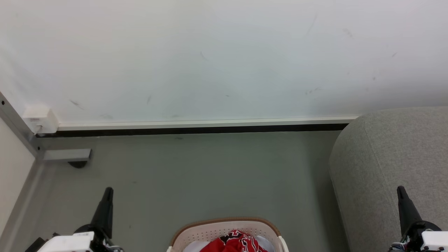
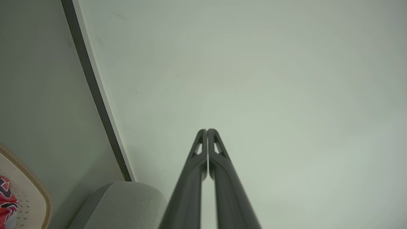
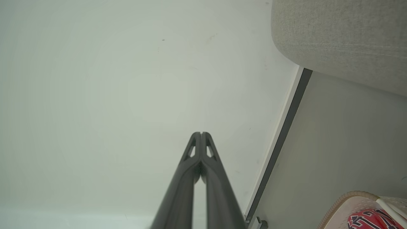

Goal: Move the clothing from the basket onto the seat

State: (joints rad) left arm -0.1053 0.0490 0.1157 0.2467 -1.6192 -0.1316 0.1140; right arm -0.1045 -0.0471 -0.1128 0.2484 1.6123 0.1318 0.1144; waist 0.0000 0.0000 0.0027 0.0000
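The cream basket [image 1: 224, 229] with a brown rim band stands on the floor at the bottom centre of the head view, holding red clothing [image 1: 234, 242] with black-and-white lettering. The grey seat [image 1: 388, 154] rises at the right. My left gripper [image 1: 108, 190] is shut at the lower left, left of the basket, holding nothing. My right gripper [image 1: 400, 189] is shut at the lower right, in front of the seat, also without a load. In the left wrist view my left gripper [image 2: 206, 130] points at the wall, with the basket [image 2: 35, 190] and clothing [image 2: 5, 200] at the lower left. In the right wrist view my right gripper [image 3: 201, 133] also points at the wall.
A white wall [image 1: 210, 59] with a dark skirting strip [image 1: 196, 130] runs behind the grey-green floor [image 1: 196, 175]. A white socket box [image 1: 40, 119] and a grey metal bracket [image 1: 66, 154] sit in the left corner. The seat [image 3: 343, 38] and basket [image 3: 356, 203] also appear in the right wrist view.
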